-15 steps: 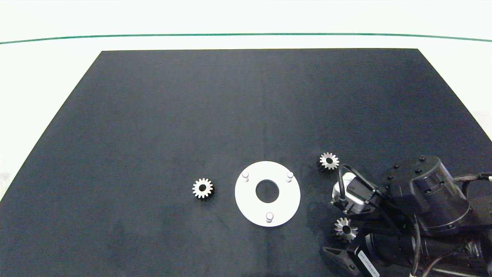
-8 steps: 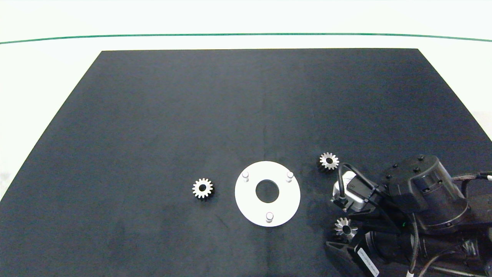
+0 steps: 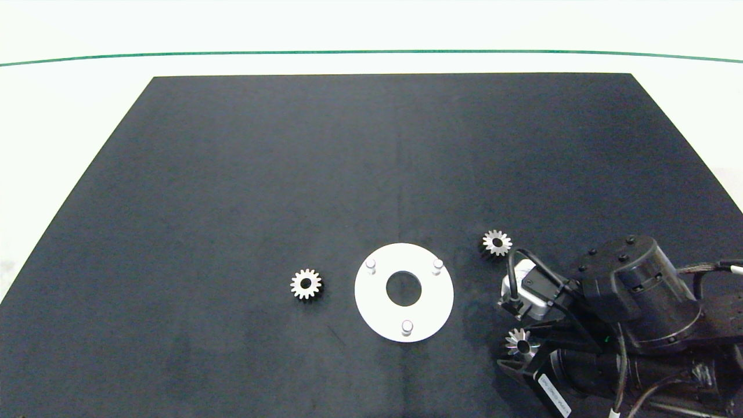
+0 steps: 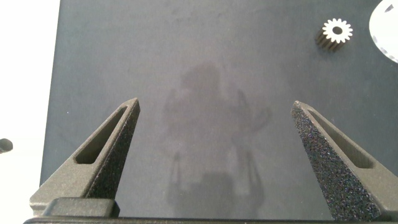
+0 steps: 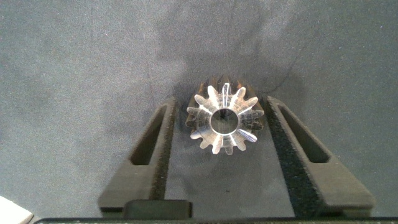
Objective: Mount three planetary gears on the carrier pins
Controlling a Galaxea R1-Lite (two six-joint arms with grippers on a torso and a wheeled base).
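With our right gripper (image 5: 222,134) straddling the near-right gear (image 5: 222,118), which lies flat on the black mat (image 3: 232,174) right of the white disc (image 3: 377,313), bore axis pointing up, fingers apart and not yet clamped, we should centre, then squeeze evenly; our left gripper (image 4: 214,140) hangs wide open.

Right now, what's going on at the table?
The right gripper straddles one planetary gear lying on the black mat, fingers open either side, not yet clamped. The other two gears lie flat beside the white disc; all three carrier pins are bare. The left gripper hovers open, away from the work.
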